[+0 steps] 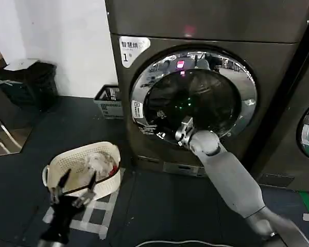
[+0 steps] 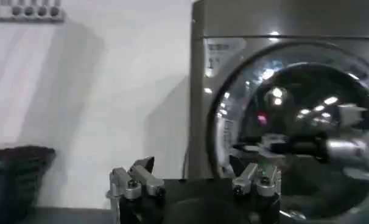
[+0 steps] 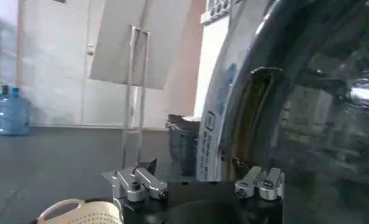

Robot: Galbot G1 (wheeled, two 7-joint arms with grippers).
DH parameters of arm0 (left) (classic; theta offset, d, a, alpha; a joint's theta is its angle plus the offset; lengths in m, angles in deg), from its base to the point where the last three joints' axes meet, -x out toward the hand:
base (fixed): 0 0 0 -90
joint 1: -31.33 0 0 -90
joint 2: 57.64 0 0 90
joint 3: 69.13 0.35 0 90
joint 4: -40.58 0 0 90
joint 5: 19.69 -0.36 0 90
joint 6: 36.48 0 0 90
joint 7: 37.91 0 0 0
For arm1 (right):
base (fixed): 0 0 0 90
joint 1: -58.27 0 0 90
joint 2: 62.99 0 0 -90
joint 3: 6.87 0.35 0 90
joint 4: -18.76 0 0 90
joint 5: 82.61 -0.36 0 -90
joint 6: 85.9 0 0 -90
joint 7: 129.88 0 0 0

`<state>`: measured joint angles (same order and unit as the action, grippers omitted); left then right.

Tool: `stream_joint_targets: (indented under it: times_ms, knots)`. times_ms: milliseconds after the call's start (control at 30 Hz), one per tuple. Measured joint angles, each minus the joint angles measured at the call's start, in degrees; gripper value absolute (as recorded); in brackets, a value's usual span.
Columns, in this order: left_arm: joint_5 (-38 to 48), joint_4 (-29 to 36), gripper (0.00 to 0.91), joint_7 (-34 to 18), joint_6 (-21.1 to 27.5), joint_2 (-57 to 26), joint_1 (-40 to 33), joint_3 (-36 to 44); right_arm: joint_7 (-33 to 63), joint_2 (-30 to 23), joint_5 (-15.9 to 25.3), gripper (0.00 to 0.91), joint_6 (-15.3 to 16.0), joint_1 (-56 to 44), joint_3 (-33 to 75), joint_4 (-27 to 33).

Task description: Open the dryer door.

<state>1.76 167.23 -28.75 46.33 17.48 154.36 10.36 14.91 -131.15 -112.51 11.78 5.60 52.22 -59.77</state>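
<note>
The dryer door [image 1: 193, 98] is seen on the front of the dark grey machine [image 1: 206, 31] marked "1", far from the robot and slightly to the right of centre; its chrome rim lies flush against the machine front, so the door is shut. The right gripper [image 1: 183, 129] is held up against the lower part of the dark glass, just left of the door's middle, with the grey right arm [image 1: 232, 177] stretched up to it from the near right. In the right wrist view its fingers [image 3: 142, 181] are spread wide apart, with nothing held between them, and the door's rim [image 3: 245, 122] is close ahead. The left gripper [image 1: 74, 188] is moving low at the near left, above a white basket [image 1: 82, 167] of laundry (set on the dark floor [image 1: 159, 206]); its fingers [image 2: 134, 179] are likewise spread wide and empty. A dark crate [image 1: 109, 101] stands by the white wall [image 1: 67, 41], left of the machine.
</note>
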Motion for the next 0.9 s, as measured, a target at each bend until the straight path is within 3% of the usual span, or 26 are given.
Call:
stream_joint_targets:
  times_ms: [400, 633, 900]
  knots:
    - [15.03, -14.01, 0.907, 3.80, -4.68, -13.80, -13.57, 4.71, -11.47, 4.70, -3.58, 0.907, 3.59, -2.51, 1.71, -4.87]
    - [25.27, -23.54, 0.907, 8.51, -4.87, -22.23, -25.52, 13.22, -19.31, 9.44, -6.36, 0.907, 4.79, -5.93, 4.06, -10.60]
    - [34.02, -32.92, 0.907, 13.47, -3.82, -28.40, -39.49, 23.79, -27.50, 14.10, -6.55, 0.907, 4.85, -11.57, 8.43, -15.87]
